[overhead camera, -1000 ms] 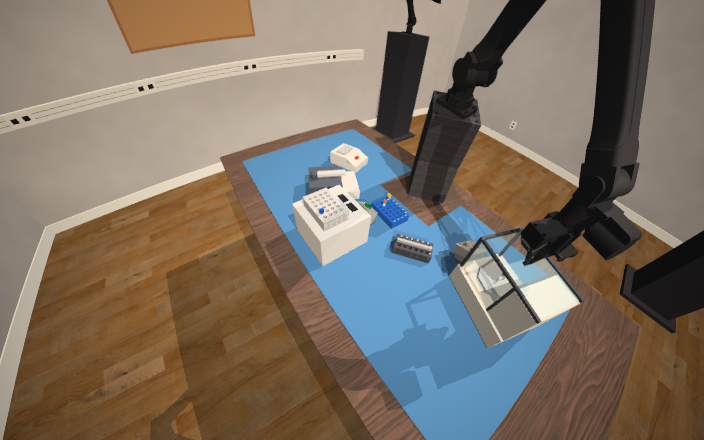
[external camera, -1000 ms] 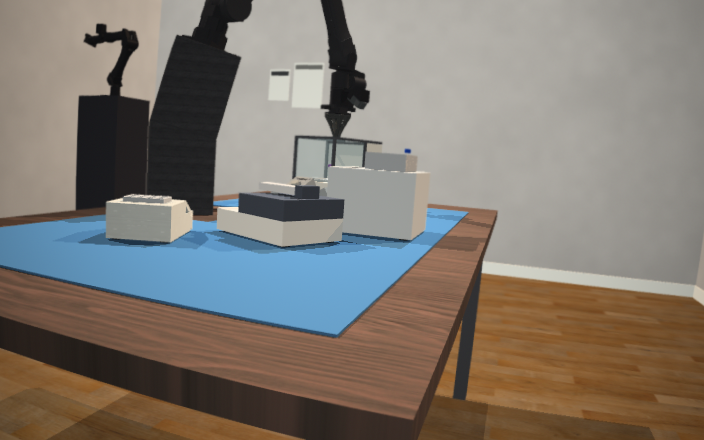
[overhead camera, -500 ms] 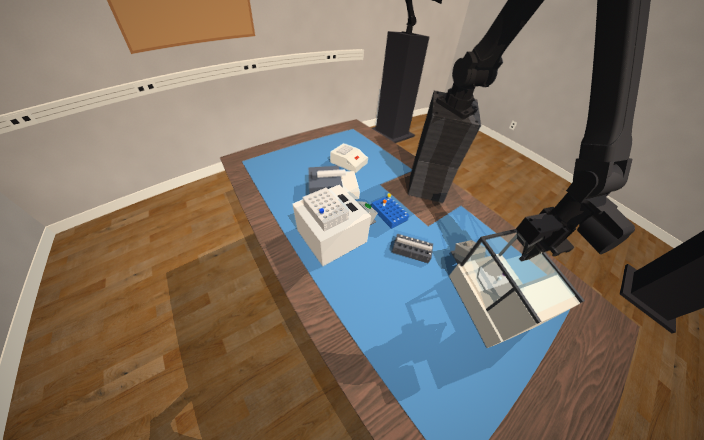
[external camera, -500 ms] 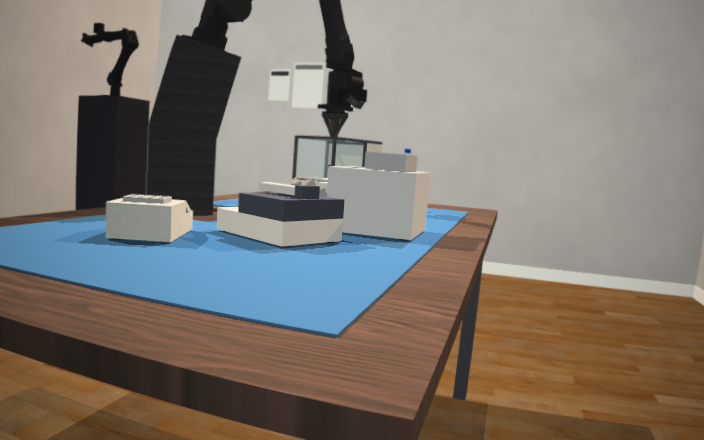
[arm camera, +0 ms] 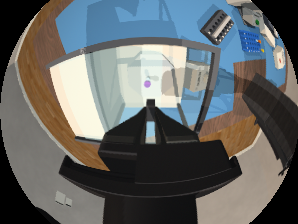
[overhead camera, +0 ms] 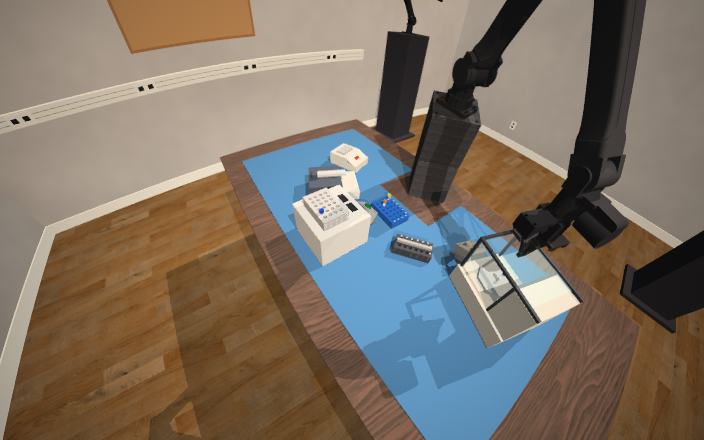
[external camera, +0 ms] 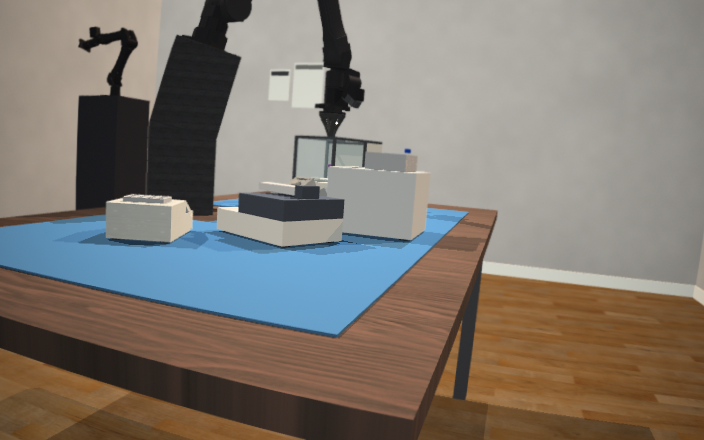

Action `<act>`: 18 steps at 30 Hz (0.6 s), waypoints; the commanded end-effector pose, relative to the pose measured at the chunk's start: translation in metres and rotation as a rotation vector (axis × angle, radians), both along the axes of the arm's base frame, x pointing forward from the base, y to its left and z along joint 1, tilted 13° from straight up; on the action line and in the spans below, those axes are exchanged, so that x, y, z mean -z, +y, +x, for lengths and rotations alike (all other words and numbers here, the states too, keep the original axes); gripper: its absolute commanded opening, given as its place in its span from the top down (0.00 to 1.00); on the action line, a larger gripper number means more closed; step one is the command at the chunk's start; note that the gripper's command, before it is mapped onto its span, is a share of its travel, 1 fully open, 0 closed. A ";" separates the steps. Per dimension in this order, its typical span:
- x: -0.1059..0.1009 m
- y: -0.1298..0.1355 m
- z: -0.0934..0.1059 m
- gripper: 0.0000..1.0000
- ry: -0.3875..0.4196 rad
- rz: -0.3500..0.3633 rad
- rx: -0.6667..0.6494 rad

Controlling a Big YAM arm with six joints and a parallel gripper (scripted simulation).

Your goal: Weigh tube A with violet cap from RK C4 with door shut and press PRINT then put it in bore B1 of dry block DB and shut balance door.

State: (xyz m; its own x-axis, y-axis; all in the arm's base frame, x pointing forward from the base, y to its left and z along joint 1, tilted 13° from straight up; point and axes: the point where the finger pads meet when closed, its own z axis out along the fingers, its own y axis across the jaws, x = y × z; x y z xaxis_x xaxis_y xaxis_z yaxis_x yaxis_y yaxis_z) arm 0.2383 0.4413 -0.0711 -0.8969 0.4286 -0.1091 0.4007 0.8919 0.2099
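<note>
The balance (overhead camera: 511,287) stands at the near right of the blue mat, a glass box on a beige base. My gripper (overhead camera: 520,249) is at the box's top far edge, pointing down, and is shut on nothing, just over the glass. It shows the same way in the exterior view (external camera: 331,132). In the wrist view my fingers are narrow over the pane. Through the glass I see tube A's violet cap (arm camera: 145,84) near the middle of the pan. The dry block DB (overhead camera: 332,223) stands at the mat's left side.
The blue rack RK (overhead camera: 390,209) holds a few coloured-cap tubes. The dark magnet block (overhead camera: 411,247) lies between the rack and the balance. A blue-capped tube (overhead camera: 321,211) sits in DB. A grey-and-white instrument (overhead camera: 332,179) and a white device (overhead camera: 348,155) stand behind DB.
</note>
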 end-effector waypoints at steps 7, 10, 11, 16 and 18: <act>-0.010 -0.005 0.002 0.94 -0.011 0.020 -0.006; -0.009 -0.008 0.000 0.94 -0.010 0.020 -0.005; -0.009 -0.009 0.000 0.94 -0.011 0.020 -0.006; -0.007 -0.014 -0.002 0.94 -0.010 0.018 -0.006; -0.007 -0.015 -0.003 0.94 -0.010 0.018 -0.006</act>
